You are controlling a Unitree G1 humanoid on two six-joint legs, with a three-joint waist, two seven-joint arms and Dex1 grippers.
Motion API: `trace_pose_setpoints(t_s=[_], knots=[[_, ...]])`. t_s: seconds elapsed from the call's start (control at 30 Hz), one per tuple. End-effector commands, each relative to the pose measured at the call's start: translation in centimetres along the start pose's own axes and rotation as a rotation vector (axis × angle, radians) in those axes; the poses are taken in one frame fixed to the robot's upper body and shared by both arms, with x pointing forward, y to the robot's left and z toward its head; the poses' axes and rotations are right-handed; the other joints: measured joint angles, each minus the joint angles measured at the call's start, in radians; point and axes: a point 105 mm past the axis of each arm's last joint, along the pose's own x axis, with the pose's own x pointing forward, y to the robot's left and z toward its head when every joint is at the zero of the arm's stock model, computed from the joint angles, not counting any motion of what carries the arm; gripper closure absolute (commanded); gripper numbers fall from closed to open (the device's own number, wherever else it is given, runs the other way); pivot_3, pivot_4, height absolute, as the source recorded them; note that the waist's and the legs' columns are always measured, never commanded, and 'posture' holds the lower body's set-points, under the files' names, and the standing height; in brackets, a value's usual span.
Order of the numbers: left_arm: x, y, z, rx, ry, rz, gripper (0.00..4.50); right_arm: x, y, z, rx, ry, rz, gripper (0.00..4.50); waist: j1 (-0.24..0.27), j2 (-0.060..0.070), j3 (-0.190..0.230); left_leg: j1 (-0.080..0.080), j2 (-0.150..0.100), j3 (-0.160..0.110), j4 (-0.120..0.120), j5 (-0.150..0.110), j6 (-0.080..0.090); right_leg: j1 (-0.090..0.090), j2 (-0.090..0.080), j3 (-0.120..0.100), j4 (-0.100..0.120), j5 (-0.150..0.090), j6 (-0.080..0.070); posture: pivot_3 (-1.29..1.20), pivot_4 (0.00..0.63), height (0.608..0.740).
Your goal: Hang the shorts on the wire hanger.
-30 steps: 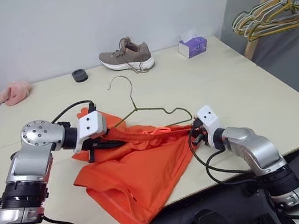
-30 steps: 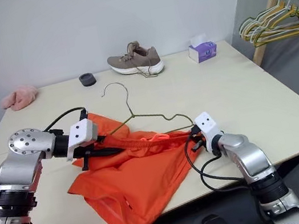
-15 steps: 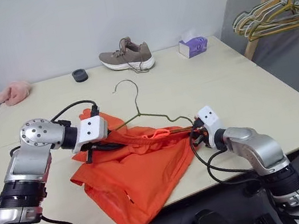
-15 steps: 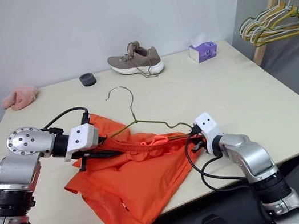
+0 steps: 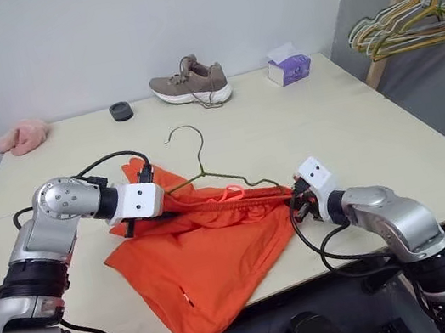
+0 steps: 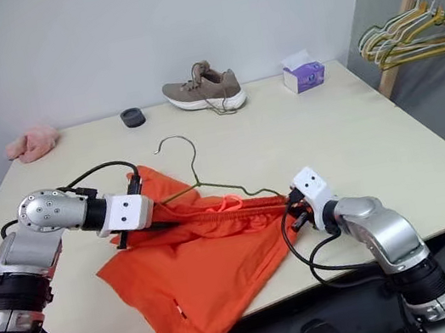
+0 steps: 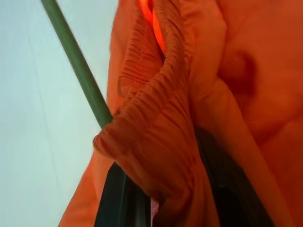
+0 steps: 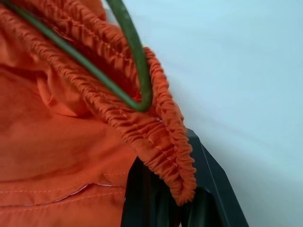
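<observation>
Two grippers are holding the shorts (image 5: 207,251) stretched between them, and we are seeing both clamped on the gathered waistband: our left gripper (image 5: 165,215) is pinching one end and our right gripper (image 5: 296,202) is closed tight on the other. Most of the orange fabric is lying on the table (image 5: 353,122), with one leg drooping over the near edge. The wire hanger (image 5: 205,167) is held up off the tabletop with its hook pointing away from us, and its lower corners are sitting inside the waistband at both grippers. A shoe (image 5: 189,83) is lying well apart near the far edge.
</observation>
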Motion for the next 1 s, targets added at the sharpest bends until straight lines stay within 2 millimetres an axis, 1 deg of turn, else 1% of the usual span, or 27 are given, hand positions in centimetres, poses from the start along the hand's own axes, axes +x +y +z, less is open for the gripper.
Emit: trace_pose_setpoints(t_s=[0.03, 0.2, 0.33, 0.43, 0.6, 0.63, 0.73, 0.8, 0.87, 0.93, 1.0], knots=[[-0.9, 0.7, 0.0, 0.001, 0.003, 0.035, 3.76, -0.7, -0.3, 0.1, -0.016, 0.0, -0.011, 4.5, 0.001, 0.0, 0.0, 0.0, 0.0, 0.0, 0.0, 0.0, 0.0, 0.0, 0.0, 0.0, 0.0, 0.0, 0.0, -0.25, 0.035, 0.74], [-0.6, -0.6, -0.2, 0.034, 0.02, -0.02, 3.76, -0.8, -0.3, 0.5, -0.024, -0.008, -0.01, 4.5, 0.0, 0.0, 0.0, 0.0, 0.0, 0.0, 0.0, 0.0, 0.0, 0.0, 0.0, 0.0, 0.0, 0.0, 0.0, -0.25, 0.038, 0.74], [-0.4, -1.6, -0.9, 0.116, 0.086, -0.08, 3.76, -1.3, -1.2, 1.0, -0.081, 0.016, -0.008, 4.5, 0.003, 0.0, 0.0, 0.0, 0.0, 0.0, 0.0, 0.0, 0.0, 0.0, 0.0, 0.0, 0.0, 0.0, 0.0, -0.25, 0.038, 0.74], [-0.5, -1.7, -1.6, 0.162, 0.135, -0.092, 3.77, -2.2, -2.0, 1.4, -0.121, 0.034, -0.004, 4.5, 0.004, 0.0, 0.0, 0.0, 0.0, 0.001, 0.0, 0.0, 0.0, 0.0, 0.0, 0.0, 0.0, 0.0, 0.0, -0.26, 0.04, 0.74], [-0.1, -1.6, -1.7, 0.196, 0.147, -0.088, 3.77, -2.7, -1.7, 1.9, -0.183, 0.052, 0.029, 4.5, 0.004, 0.0, 0.001, 0.0, 0.0, 0.0, 0.0, 0.0, 0.0, 0.0, 0.0, 0.0, 0.0, 0.0, 0.0, -0.26, 0.04, 0.74], [0.3, -1.4, -1.4, 0.195, 0.131, -0.073, 3.77, -2.6, -1.6, 2.1, -0.2, 0.05, 0.036, 4.5, 0.004, 0.0, 0.001, 0.0, 0.0, 0.0, 0.0, 0.0, 0.0, 0.0, 0.0, 0.0, 0.0, 0.0, 0.0, -0.26, 0.04, 0.74], [2.4, -0.7, 0.2, 0.21, 0.06, -0.037, 3.77, -1.4, 0.4, 4.1, -0.331, 0.022, 0.101, 4.5, 0.002, 0.001, 0.001, 0.0, 0.0, 0.001, 0.0, 0.0, 0.0, 0.0, 0.0, 0.001, 0.0, 0.0, 0.0, -0.26, 0.041, 0.74], [3.3, -0.6, 0.9, 0.22, 0.038, -0.031, 3.77, -1.1, 1.5, 5.1, -0.395, 0.003, 0.132, 4.5, 0.002, 0.001, 0.001, 0.0, 0.0, 0.001, 0.0, 0.0, 0.0, 0.0, 0.0, 0.001, 0.0, 0.0, 0.0, -0.26, 0.041, 0.74], [4.1, -0.7, 1.4, 0.227, 0.022, -0.038, 3.78, -1.0, 3.0, 6.5, -0.455, -0.035, 0.178, 4.5, 0.002, 0.001, 0.001, 0.0, 0.0, 0.001, 0.0, 0.0, 0.0, 0.0, 0.0, 0.0, -0.001, 0.0, 0.001, -0.26, 0.041, 0.74], [4.5, -0.8, 1.7, 0.23, 0.013, -0.044, 3.78, -1.0, 3.9, 7.5, -0.505, -0.062, 0.201, 4.5, 0.001, 0.001, 0.001, -0.002, 0.0, 0.0, 0.0, 0.0, 0.0, -0.002, 0.0, 0.0, -0.001, 0.0, 0.001, -0.27, 0.041, 0.74], [4.7, -0.8, 1.8, 0.226, 0.006, -0.045, 3.78, -1.0, 3.9, 7.7, -0.557, -0.07, 0.19, 3.92, -0.001, 0.001, 0.001, -0.003, 0.0, 0.0, 0.0, 0.0, 0.0, -0.003, 0.0, 0.0, -0.001, 0.0, 0.0, -0.28, 0.041, 0.74]])
